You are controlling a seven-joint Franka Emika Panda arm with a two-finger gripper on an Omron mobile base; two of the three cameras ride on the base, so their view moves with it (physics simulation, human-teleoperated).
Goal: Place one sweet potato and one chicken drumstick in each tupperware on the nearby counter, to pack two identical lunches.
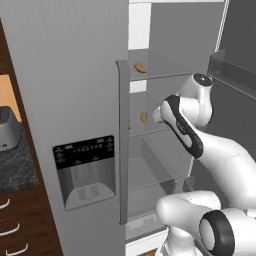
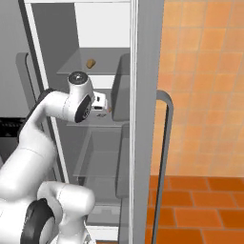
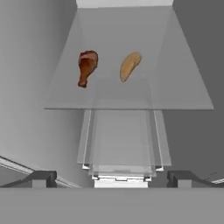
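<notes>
In the hand view a dark red-brown chicken drumstick (image 3: 86, 66) and a tan sweet potato (image 3: 130, 65) lie side by side on a glass fridge shelf (image 3: 131, 96), the drumstick to the left. My gripper (image 3: 111, 178) is open, with nothing between its fingertips (image 3: 43, 177), and stands short of both. In the left base view one sweet potato (image 1: 140, 68) lies on the upper shelf and another (image 1: 144, 118) on the middle shelf beside my hand. The upper sweet potato (image 2: 90, 63) also shows from the right. The counter (image 1: 17, 167) is at far left. The tupperware is out of view.
My arm reaches into an open fridge between its left door (image 1: 75, 75), which has a dispenser panel (image 1: 85, 172) and a handle (image 1: 122, 145), and its right door (image 2: 143, 119). A clear drawer (image 1: 152, 170) sits below the shelves. A grey toaster stands on the counter.
</notes>
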